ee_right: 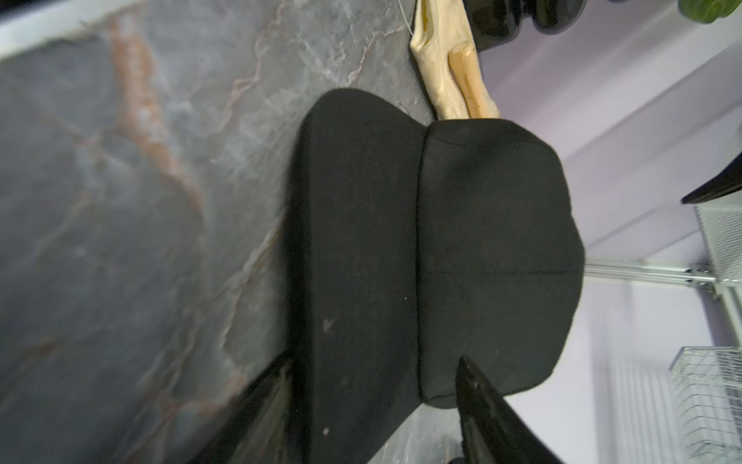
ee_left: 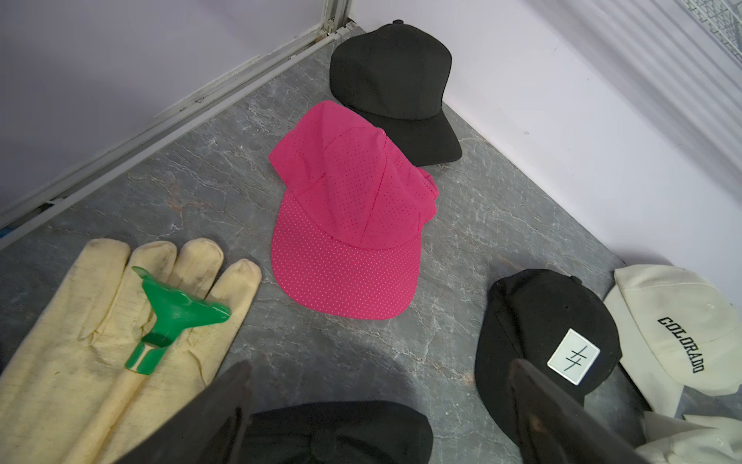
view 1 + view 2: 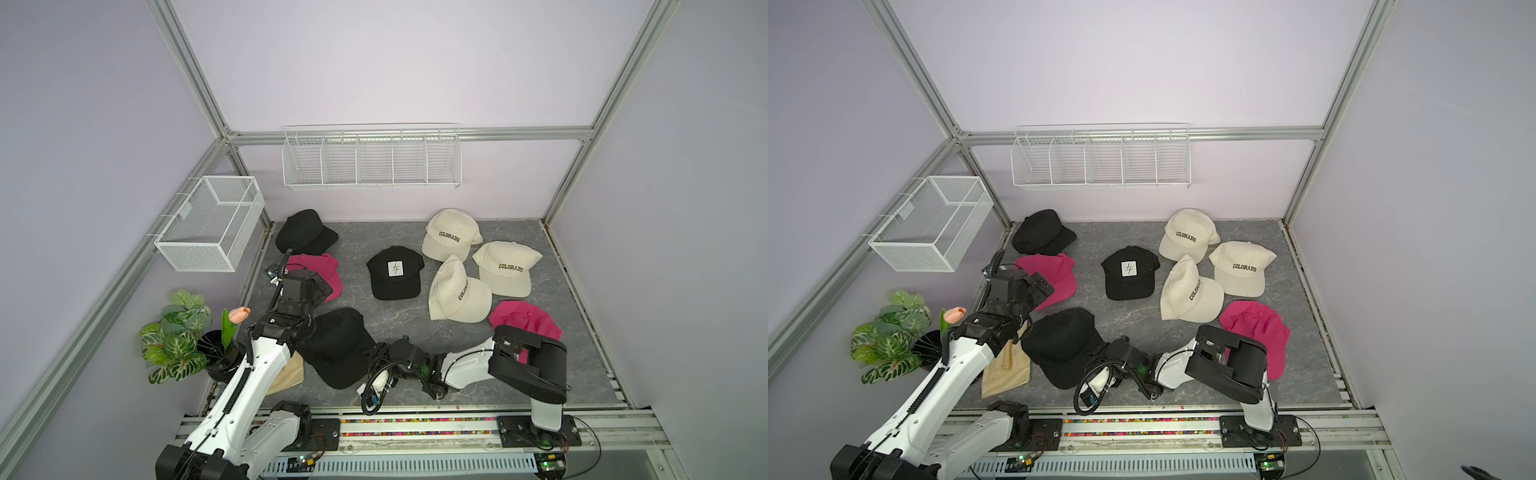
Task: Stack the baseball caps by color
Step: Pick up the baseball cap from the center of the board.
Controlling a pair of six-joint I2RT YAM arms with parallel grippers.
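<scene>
Baseball caps, eight in all, lie spread over the grey surface. On the back wall I see a long wire rack of five compartments, and on the left frame a mesh basket. Every cap sits down on the surface, outside both.

Three cream caps cluster at the back right, touching. The front black cap has its brim between the right jaws, which stand apart on either side of it. They do not pinch it yet.

The left jaws gape wide, holding nothing, over bare surface beside a pink cap. Behind that one, touching it, a plain black cap fills the corner. The patch cap sits mid-surface. The second pink cap lies front right, partly behind my right arm.

A black pot holds a leafy plant and a tulip. A cream glove carries a small green rake.
</scene>
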